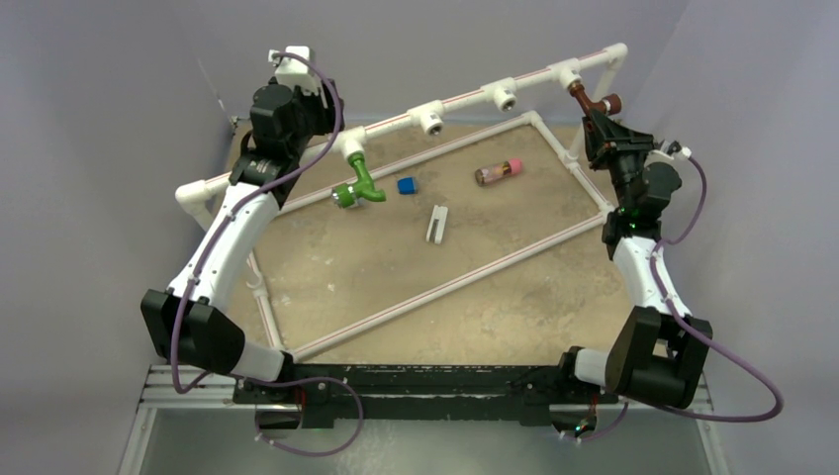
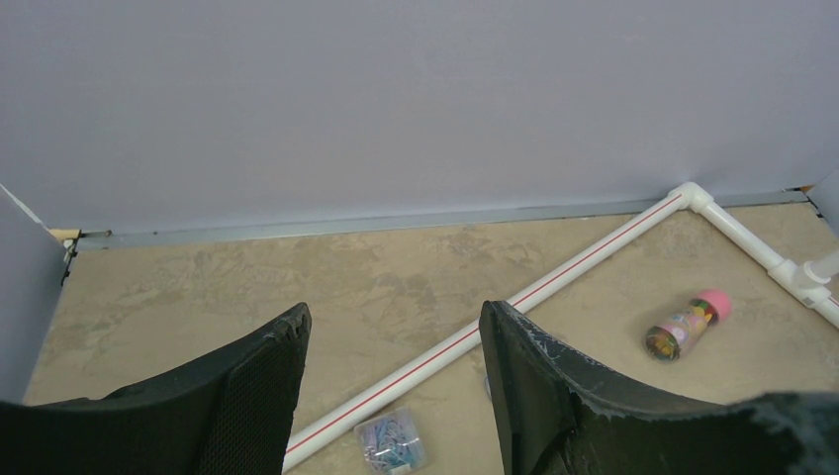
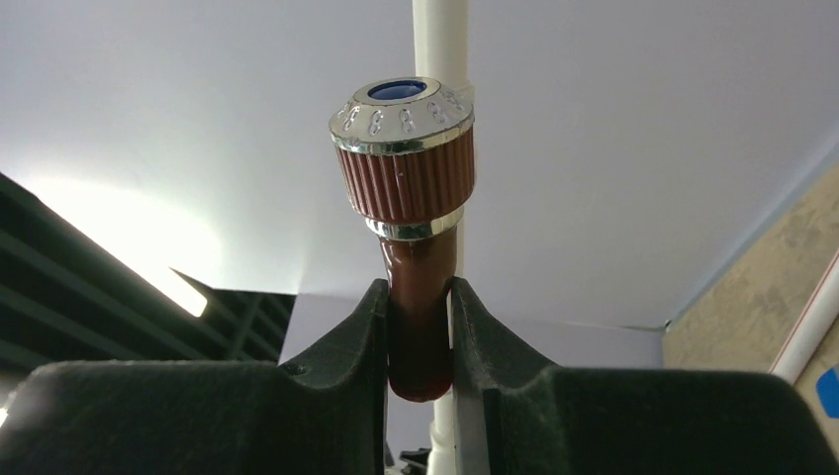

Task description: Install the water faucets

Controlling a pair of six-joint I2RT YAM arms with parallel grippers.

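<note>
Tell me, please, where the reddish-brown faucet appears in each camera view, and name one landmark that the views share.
Top external: the reddish-brown faucet is at the upper right, held in the right gripper.
Left wrist: not in it.
Right wrist: it fills the centre, clamped between the right gripper fingers, with its ribbed knob on top.
Shared landmark: the white pipe frame lying on the table.

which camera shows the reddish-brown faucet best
The right wrist view: the reddish-brown faucet fills the frame, clamped in the right tool, its ribbed knob and silver rim sharp. The top external view shows it small, at the far right end of the raised white pipe. The left wrist view misses it.
</note>
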